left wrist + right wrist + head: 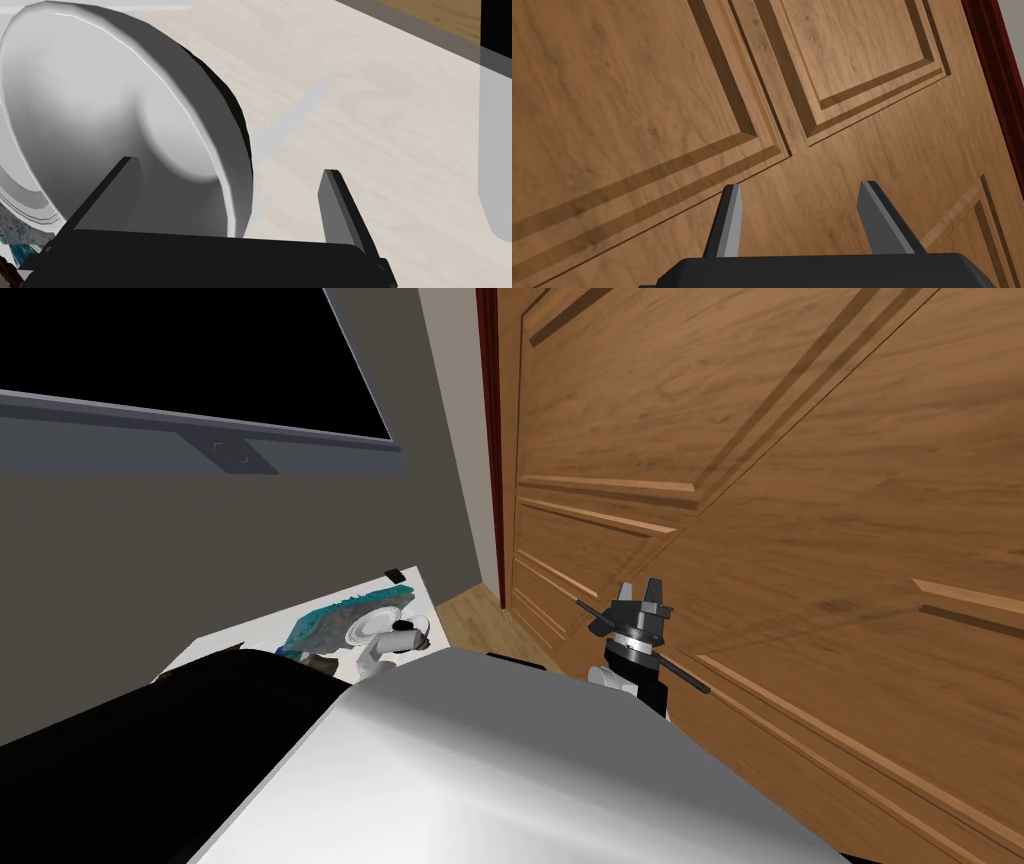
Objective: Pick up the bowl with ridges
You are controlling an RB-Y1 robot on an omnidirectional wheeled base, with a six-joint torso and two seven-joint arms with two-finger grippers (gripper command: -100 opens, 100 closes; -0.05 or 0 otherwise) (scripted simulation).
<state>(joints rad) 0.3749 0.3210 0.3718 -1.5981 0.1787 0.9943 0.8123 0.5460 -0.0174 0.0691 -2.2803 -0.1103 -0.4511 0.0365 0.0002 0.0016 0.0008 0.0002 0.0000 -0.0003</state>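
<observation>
Frankly, the main danger is a slip. In the head view the bowl [368,630], white with a plain rim, sits on the pale bench [415,598] at about 10 o'clock from me. The left arm [380,660] is down over it. A teal object [318,626], mottled and jagged along its edge, lies touching or just beside the bowl at its 9 o'clock. The bench's edge is near at the bowl's 3 o'clock, so a nudge either way could knock the neighbour or push the bowl toward the drop. At about 1 o'clock the right end effector [638,588] hangs, fingers apart and holding nothing, before a brown panelled wooden door [800,488].

In the left wrist view the left end effector [230,167] stands with its fingers apart, astride the bowl's rim. One blade is inside the hollow and the other is outside, over the bench's light wood grain. Nothing is clamped yet. The bowl's inner wall is smooth, glossy and steeply curved, with a flat round floor and a plain rim. I judge that thin blades closing on so slick a sloping wall could slide up and off it, or tip the bowl. I cannot tell whether it sits flat.

In the right wrist view the two blades face the door's bevelled, matt-grained panels.
</observation>
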